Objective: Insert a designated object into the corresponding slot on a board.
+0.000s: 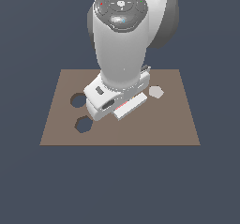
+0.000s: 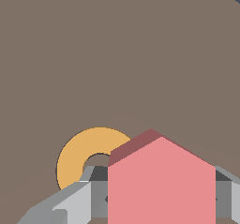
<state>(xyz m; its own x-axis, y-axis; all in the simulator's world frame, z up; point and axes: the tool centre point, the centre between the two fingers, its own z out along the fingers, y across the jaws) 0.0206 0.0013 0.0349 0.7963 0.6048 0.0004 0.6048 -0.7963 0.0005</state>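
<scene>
Right now the gripper (image 2: pixel 161 199) is clenched on the salmon-red hexagonal piece (image 2: pixel 161 185): in the wrist view the piece fills the space between the two grey fingers (image 2: pixel 70 202), one pressed against each flat side, its pointed end sticking out past the fingertips. So the piece is up in the tool, not lying on the board (image 1: pixel 159 120). In the exterior view only a thin reddish sliver of it (image 1: pixel 123 105) shows under the white hand, which hangs low over the middle of the board.

Just beyond the fingertips, partly hidden behind one finger and the piece, an orange ring (image 2: pixel 77 157) lies flat on the brown surface. It is not visible in the exterior view, where the arm covers that spot.

Off to the exterior view's left of the tool, the board has two dark holes. The one nearer the camera has an angular, hexagon-like outline; this is the slot (image 1: pixel 84 124). The round hole (image 1: pixel 77 100) sits just behind it. Both are apart from the gripper, near the board's edge.

On the other side of the tool, toward the exterior view's right, a pale grey pentagonal piece (image 1: pixel 156 92) lies flat on the board, close beside the hand.
</scene>
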